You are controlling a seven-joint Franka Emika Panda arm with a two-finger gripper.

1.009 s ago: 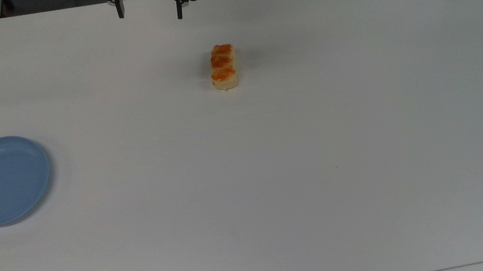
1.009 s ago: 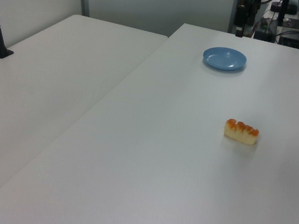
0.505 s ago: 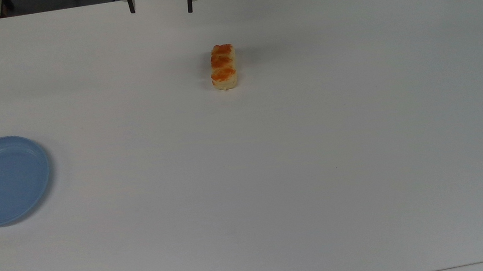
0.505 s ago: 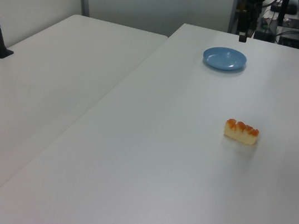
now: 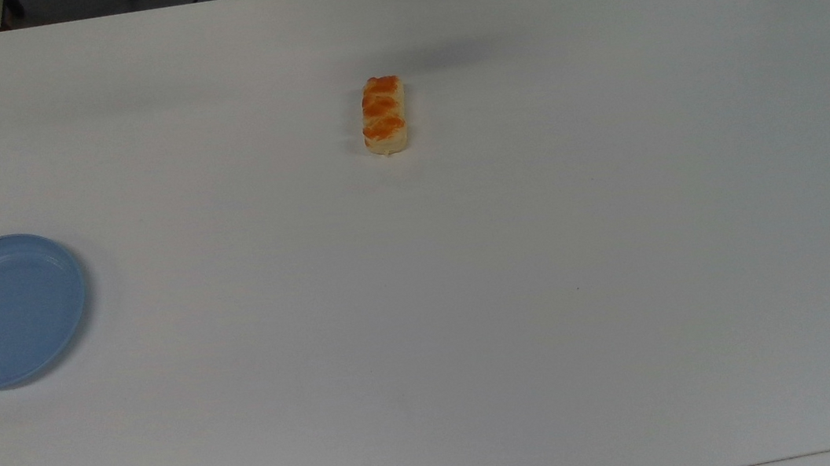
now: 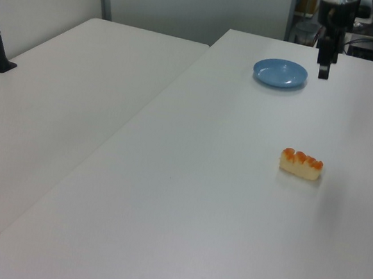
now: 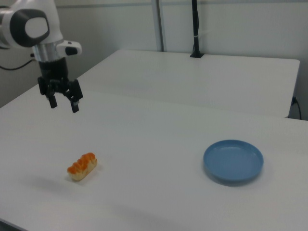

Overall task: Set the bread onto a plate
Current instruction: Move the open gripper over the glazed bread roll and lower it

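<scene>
— Where's the bread (image 5: 384, 115)?

— You have it lying alone mid-table, well apart from the plate (image 5: 2, 311) at the top view's left. Your gripper (image 7: 63, 103) hangs above it, fingers spread wide, holding nothing.

— How will it handle?

— Probably light and soft, so it squashes easily. Take it across the narrow middle, gently.

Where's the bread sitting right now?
The bread lies flat on the white table, above centre in the top view, far right of the empty plate. In the right view the open gripper hangs above it, apart.
</scene>
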